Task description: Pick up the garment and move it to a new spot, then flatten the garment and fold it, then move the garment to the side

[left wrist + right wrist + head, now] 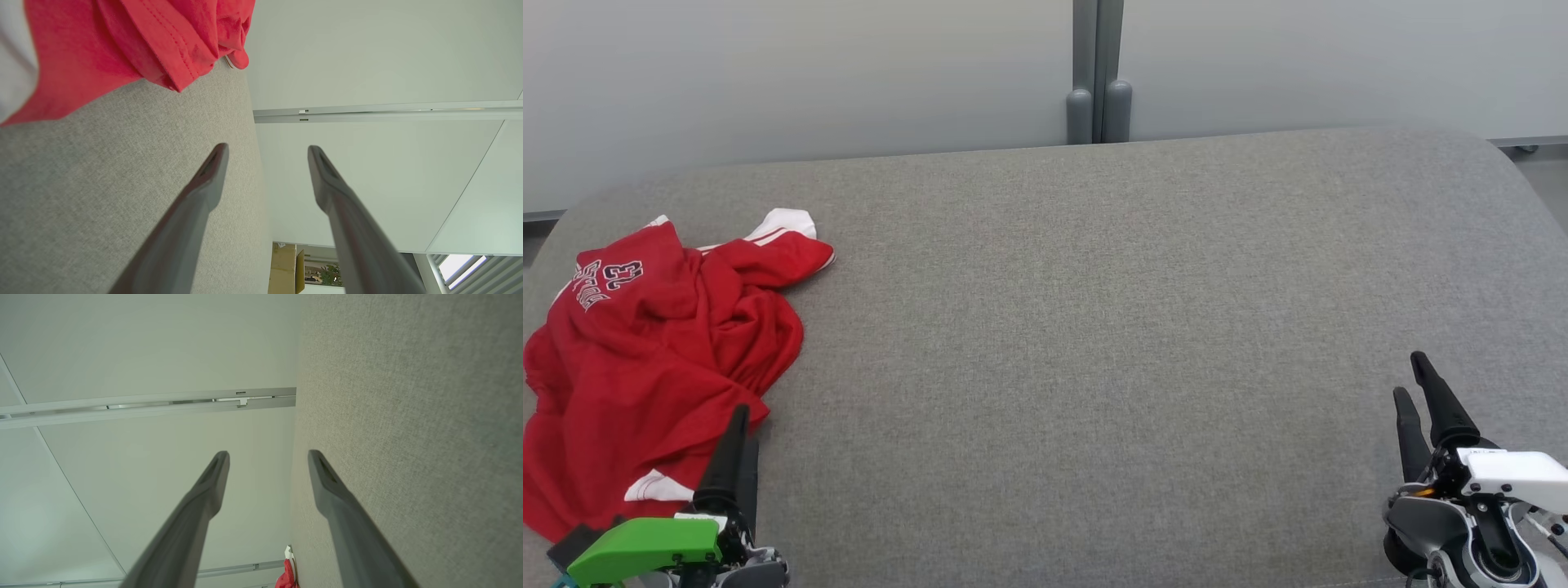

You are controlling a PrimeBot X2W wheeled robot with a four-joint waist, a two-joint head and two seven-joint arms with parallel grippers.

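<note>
Jaws: our left jaws stand spread wide with nothing between them, and our right jaws are just as wide and just as empty.
Left fingers: the two dark fingers [192,212] hang over bare grey cloth, and the garment's near edge lies just ahead of their tips. In the head view one finger [727,457] overlaps the red hem, so we cannot tell whether it touches.
Right fingers: these fingers [1441,400] sit at the near right corner, well apart from the garment.
Garment: a red jersey [662,359] with white trim and a "23" print lies crumpled in a heap at the left end of the surface, one sleeve flung toward the far edge. We see its stitched red folds [122,41] close up from the left wrist, and a small red scrap [286,576] from the right wrist.
Surface: grey woven fabric [1094,327] with rounded far corners.
Behind: pale wall panels [809,73] joined by a grey post [1098,73].
Far off: a cardboard box [282,265] beside a plant [329,275].
</note>
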